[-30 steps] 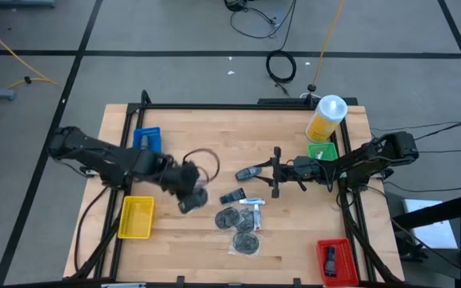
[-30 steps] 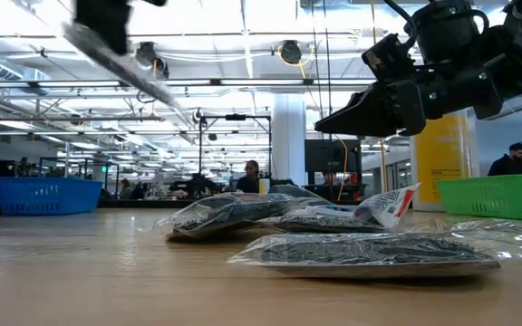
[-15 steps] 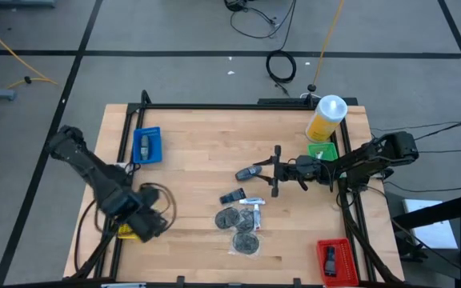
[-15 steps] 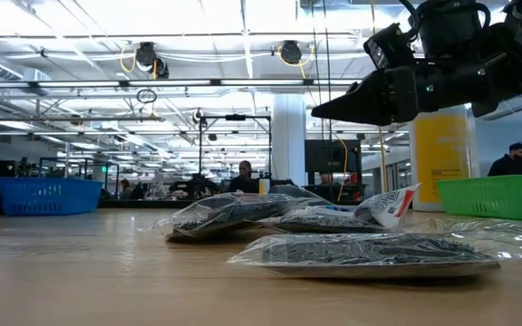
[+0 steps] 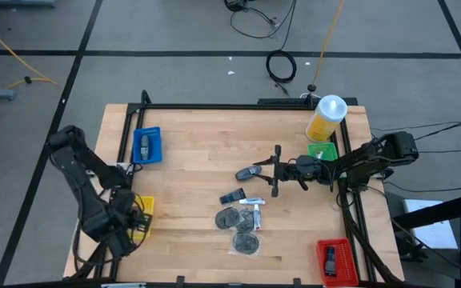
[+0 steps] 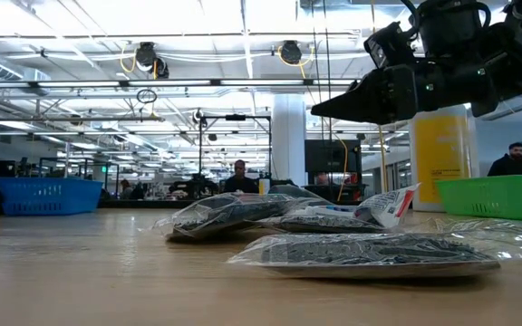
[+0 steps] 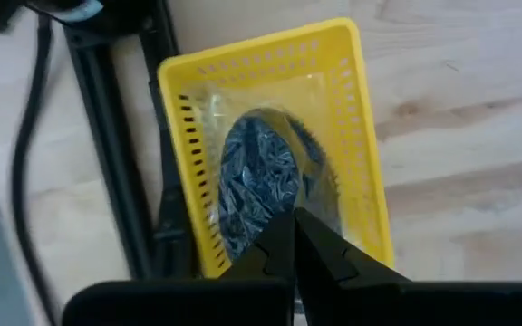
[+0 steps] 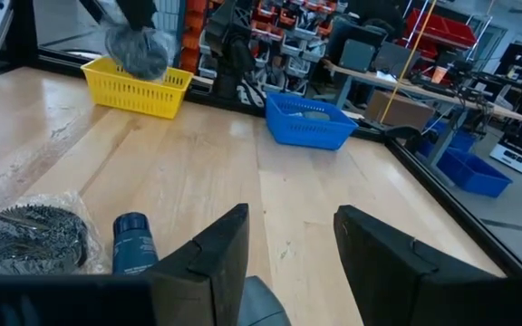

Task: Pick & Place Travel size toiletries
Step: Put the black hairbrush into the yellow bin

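Toiletries are mostly waiting: a white tube (image 5: 252,202) and a dark-blue bottle (image 8: 132,244) are lying on the bench (image 5: 182,136), just below and ahead of the right end effector (image 5: 250,172), which is hovering with its fingers apart and empty. The left end effector (image 7: 294,222) is clenching a bagged bundle (image 8: 139,50) above the yellow bin (image 7: 367,136). The blue bin (image 5: 157,152) is holding something small that cannot be identified, so most of the sorting probably remains.
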### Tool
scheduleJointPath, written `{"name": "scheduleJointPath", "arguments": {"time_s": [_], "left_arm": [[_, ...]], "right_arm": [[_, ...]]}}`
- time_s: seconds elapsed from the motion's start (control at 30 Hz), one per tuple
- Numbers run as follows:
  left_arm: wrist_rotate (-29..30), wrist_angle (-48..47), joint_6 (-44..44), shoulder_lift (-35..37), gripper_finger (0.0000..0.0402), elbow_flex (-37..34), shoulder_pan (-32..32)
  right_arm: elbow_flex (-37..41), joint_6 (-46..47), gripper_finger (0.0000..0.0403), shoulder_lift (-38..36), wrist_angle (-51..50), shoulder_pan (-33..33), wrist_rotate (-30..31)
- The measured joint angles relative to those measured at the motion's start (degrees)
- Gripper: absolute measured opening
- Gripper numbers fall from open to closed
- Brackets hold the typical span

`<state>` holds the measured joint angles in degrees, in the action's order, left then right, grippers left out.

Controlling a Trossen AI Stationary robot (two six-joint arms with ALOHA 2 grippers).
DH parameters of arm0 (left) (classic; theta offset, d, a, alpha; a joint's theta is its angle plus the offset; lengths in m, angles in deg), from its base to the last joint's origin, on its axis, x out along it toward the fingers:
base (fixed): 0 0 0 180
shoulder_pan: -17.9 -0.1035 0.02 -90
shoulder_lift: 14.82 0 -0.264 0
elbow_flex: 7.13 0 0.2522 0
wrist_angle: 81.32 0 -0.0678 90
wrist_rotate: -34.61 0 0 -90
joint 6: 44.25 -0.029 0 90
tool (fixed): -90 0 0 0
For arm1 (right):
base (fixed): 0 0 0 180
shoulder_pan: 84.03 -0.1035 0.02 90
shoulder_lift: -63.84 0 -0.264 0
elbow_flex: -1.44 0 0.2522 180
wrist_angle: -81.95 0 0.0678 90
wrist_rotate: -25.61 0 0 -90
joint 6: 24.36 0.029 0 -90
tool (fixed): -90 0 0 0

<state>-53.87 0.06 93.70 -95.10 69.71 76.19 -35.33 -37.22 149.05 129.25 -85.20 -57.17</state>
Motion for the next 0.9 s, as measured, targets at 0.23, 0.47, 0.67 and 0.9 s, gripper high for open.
{"name": "scheduleJointPath", "arguments": {"time_s": [0.23, 0.47, 0.67, 0.9], "left_arm": [[4.9, 6.3, 4.7, 0.0, 0.0, -7.5, 1.6], [5.9, 11.2, 4.9, -0.4, 0.0, -12.5, 1.7], [5.8, 15.1, 3.3, -0.4, 0.0002, -15.1, 1.9], [6.4, 18.6, -0.4, -0.4, 0.0014, -17.3, 1.9]], "right_arm": [[0.0, 0.0, 0.0155, 0.0, 0.0, 0.0, 0.0], [0.0, 0.1, 0.0155, 0.0, 0.0, 0.0, 0.0], [0.0, 0.2, 0.0155, 0.0, 0.0, 0.0, 0.0], [0.0, 0.2, 0.0155, 0.0, 0.0, 0.0, 0.0]]}}
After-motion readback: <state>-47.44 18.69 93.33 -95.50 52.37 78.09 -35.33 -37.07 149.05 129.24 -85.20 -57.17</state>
